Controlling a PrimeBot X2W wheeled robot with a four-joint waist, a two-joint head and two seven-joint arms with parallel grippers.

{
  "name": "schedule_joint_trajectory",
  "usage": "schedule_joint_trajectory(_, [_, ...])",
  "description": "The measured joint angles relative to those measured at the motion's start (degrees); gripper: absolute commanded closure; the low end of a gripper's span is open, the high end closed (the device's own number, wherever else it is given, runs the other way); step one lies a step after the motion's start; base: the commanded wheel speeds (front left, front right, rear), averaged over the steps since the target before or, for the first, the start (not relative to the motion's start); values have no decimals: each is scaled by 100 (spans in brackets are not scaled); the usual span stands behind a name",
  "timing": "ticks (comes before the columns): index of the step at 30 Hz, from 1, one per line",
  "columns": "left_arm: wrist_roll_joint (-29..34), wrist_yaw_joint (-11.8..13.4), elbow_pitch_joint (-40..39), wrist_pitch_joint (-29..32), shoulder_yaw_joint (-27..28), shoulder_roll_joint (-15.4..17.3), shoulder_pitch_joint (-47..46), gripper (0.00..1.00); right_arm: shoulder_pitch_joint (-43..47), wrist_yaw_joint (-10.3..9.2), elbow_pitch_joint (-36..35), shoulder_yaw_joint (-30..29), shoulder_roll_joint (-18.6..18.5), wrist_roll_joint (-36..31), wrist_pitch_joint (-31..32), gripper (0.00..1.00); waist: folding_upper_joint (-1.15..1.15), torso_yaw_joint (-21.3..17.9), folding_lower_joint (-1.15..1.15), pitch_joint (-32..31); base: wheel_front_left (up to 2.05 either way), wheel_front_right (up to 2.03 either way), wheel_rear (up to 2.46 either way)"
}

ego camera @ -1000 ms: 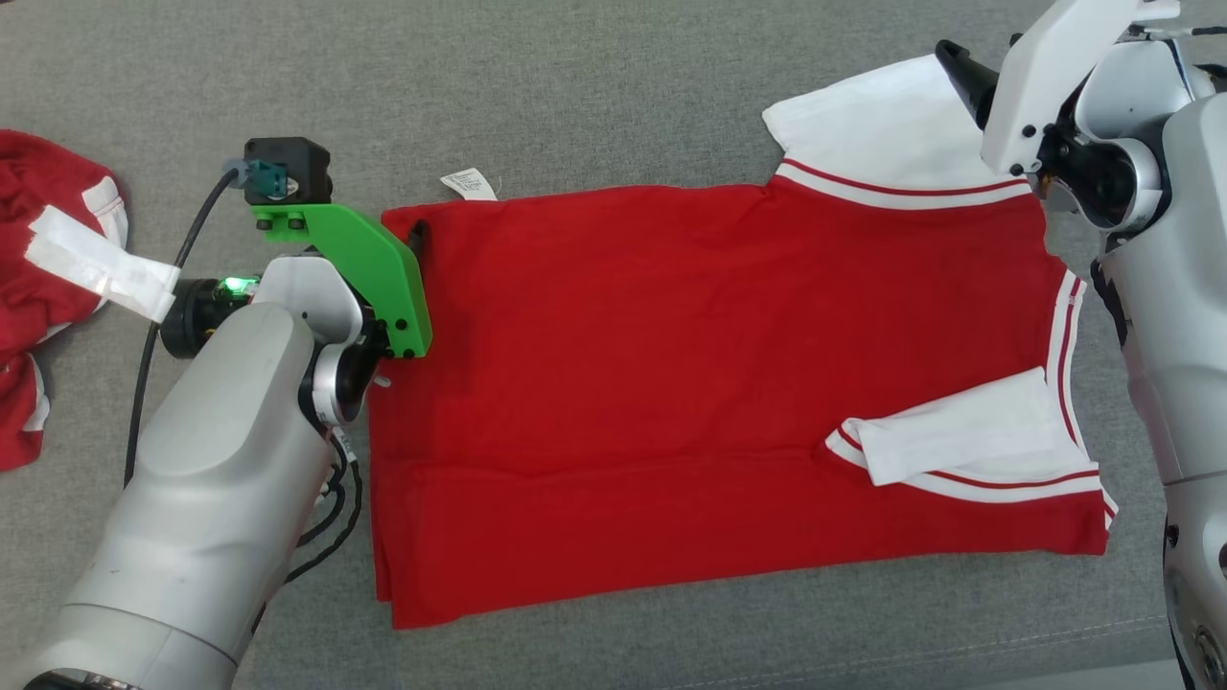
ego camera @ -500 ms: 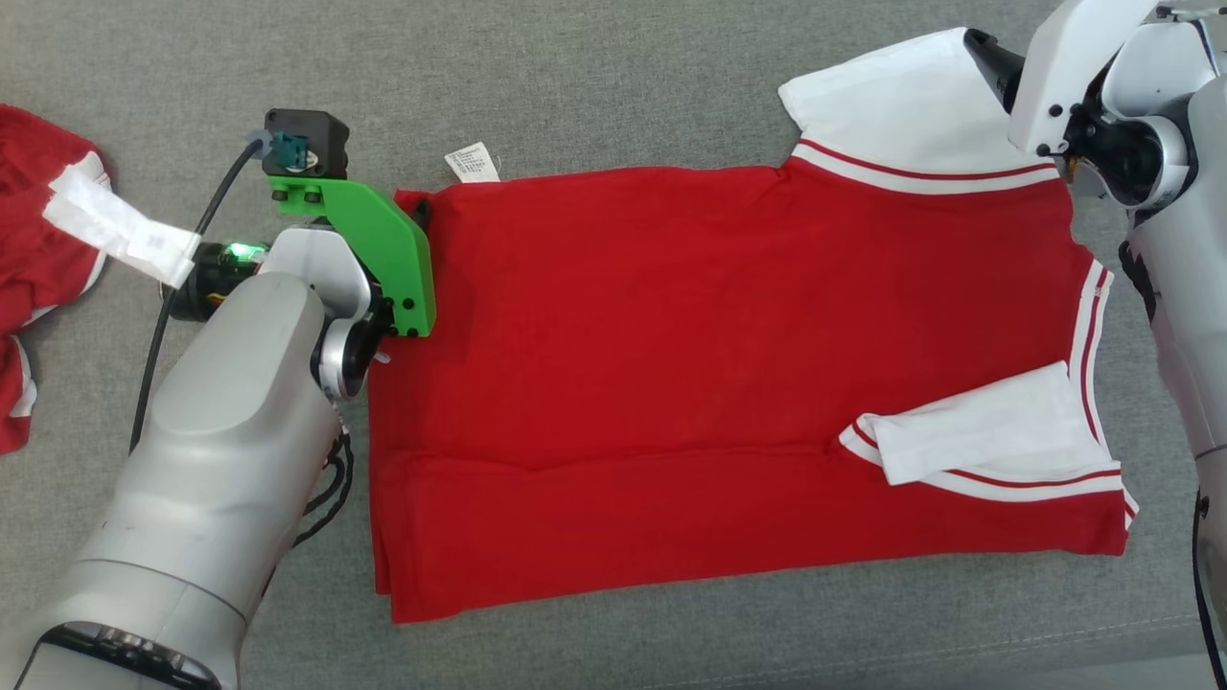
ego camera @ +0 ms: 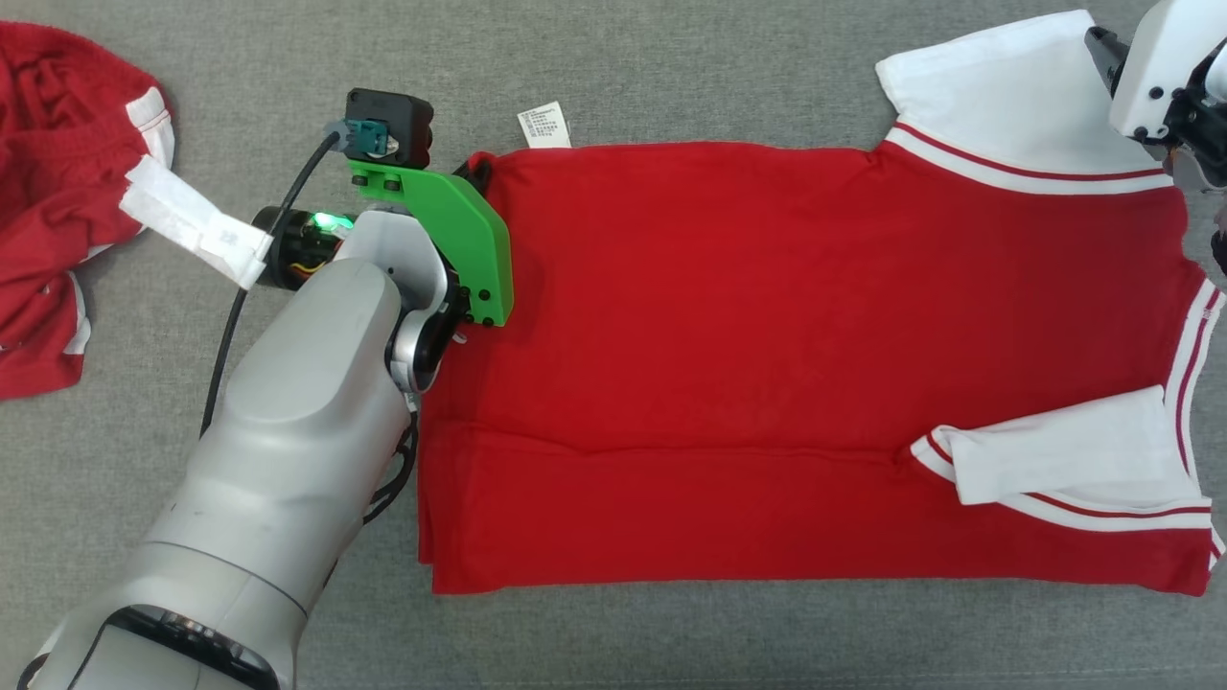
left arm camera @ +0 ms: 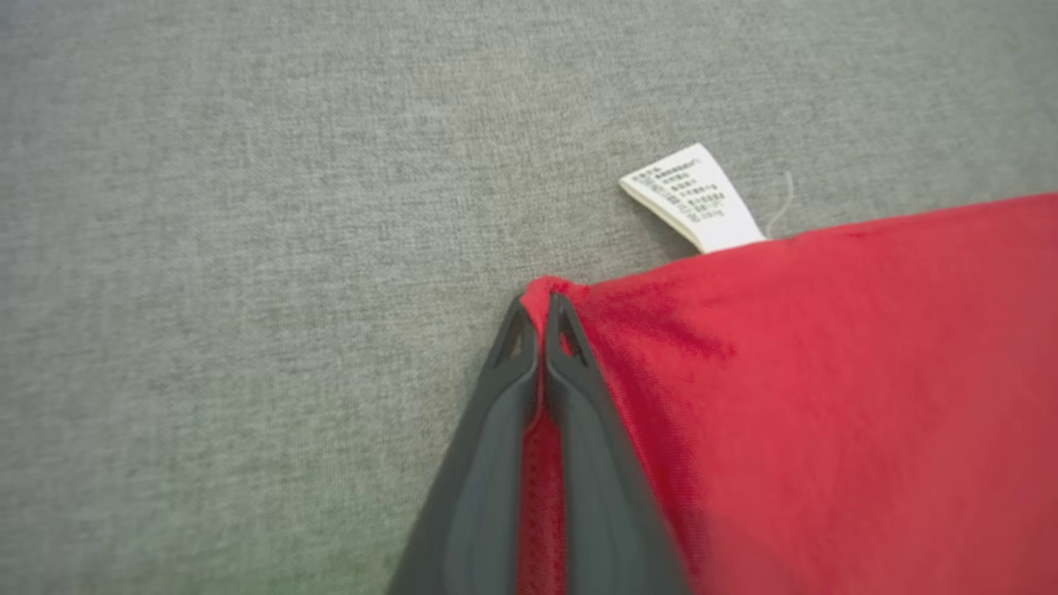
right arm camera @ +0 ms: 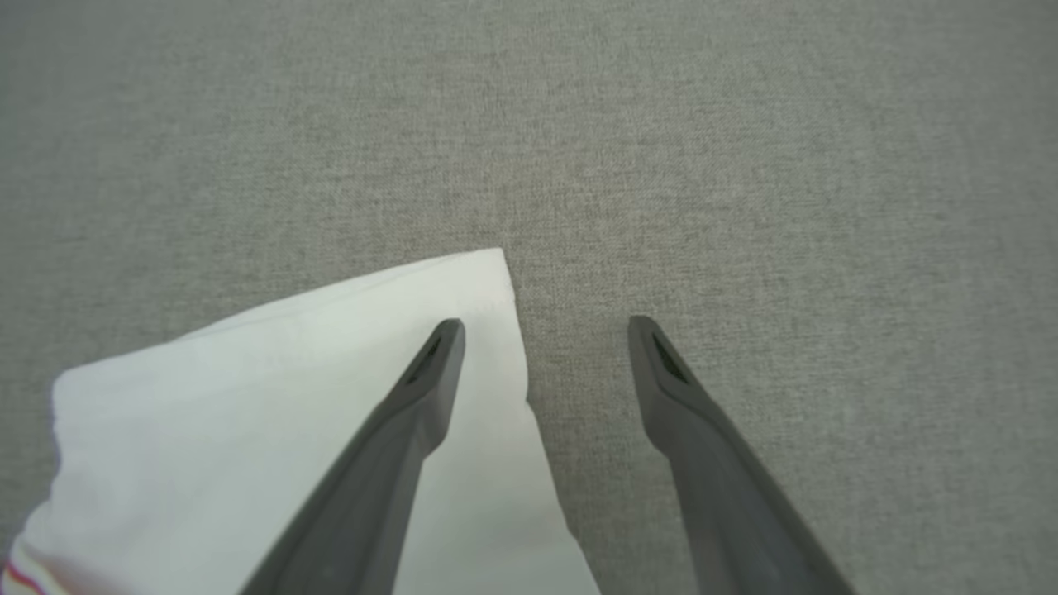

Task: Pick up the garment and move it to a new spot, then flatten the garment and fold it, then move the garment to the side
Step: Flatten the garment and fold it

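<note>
The garment point(ego camera: 767, 316) lies flat on the surface point(ego camera: 671, 67), my left pincer point(left arm camera: 539, 304) clamps its corner just beside the care label point(left arm camera: 694, 198), and my right pincer point(right arm camera: 545, 325) gapes astride the white sleeve point(right arm camera: 248, 388) well apart from that label, so I'd close it before lifting evenly.

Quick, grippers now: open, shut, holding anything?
Left gripper: closed on the red shirt corner.
Right gripper: open over the white sleeve edge, holding nothing.

The shirt point(ego camera: 767, 335) is spread on the upholstered surface point(ego camera: 671, 57), with a crumpled garment point(ego camera: 57, 192) well apart to its left. Its far left corner, beside the care label point(ego camera: 544, 126), is pinched by the left gripper point(left arm camera: 537, 310). The far sleeve point(ego camera: 997, 96) is straddled at its edge by the right gripper point(right arm camera: 545, 330), and the near sleeve point(ego camera: 1054, 455) is laid on the shirt's body.
</note>
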Motion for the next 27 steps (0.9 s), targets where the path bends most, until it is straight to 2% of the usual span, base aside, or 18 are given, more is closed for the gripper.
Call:
schedule_joint_trajectory(5, [0,-38,-21,-104,-40,-81,-34,100,-4,-2,89,280,-71,-122,243,0,0,189,0,109,0,0,0])
schedule_joint_trajectory(9, [-1,-34,-12,-194,-44,-133,-45,100,-18,-5,100,393,-143,52,447,0,0,281,0,143,0,0,0])
schedule_joint_trajectory(10, [-1,-34,-5,-201,-53,-144,-46,100,-18,-5,99,420,-167,101,493,13,0,297,0,145,0,0,0])
schedule_joint_trajectory(11, [-1,-34,-1,-205,-59,-153,-50,100,-18,-5,94,437,-189,147,526,61,0,311,0,147,0,0,0])
schedule_joint_trajectory(12, [-1,-34,3,-232,-65,-162,-52,100,-17,-5,87,457,-199,175,538,71,0,322,0,151,0,0,0])
schedule_joint_trajectory(13, [-1,-33,8,-256,-68,-168,-53,100,-15,-4,74,478,-219,204,533,100,0,333,0,156,0,0,0])
schedule_joint_trajectory(19, [22,27,68,-620,-81,-187,-38,100,15,7,25,433,-277,149,-69,100,0,344,0,147,0,0,0])
schedule_joint_trajectory(27, [194,188,164,-1562,-25,-80,-10,100,79,3,-212,490,-326,157,-1112,100,0,332,0,-64,0,0,0])
